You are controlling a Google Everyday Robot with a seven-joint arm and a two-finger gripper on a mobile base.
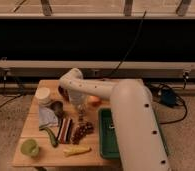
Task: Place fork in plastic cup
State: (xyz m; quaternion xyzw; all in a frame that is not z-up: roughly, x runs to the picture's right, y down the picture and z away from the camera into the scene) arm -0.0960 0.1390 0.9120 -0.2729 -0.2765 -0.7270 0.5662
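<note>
My gripper (80, 111) hangs from the white arm over the middle of the wooden table (36, 159), just above the grape bunch (82, 131). A thin silvery sliver right under the gripper looks like the fork (81, 119); I cannot tell whether it is gripped. The plastic cup (30, 147), short and light yellow-green, stands at the table's front left corner, well away from the gripper.
A white round container (42, 95) and a small dark metal cup (57, 107) stand left of the gripper, and an orange (94, 100) lies to its right. A pale cloth (47, 116), a green vegetable (50, 135), a striped item (65, 129) and a yellow piece (77, 150) lie in front. A green tray (104, 142) lies to the right.
</note>
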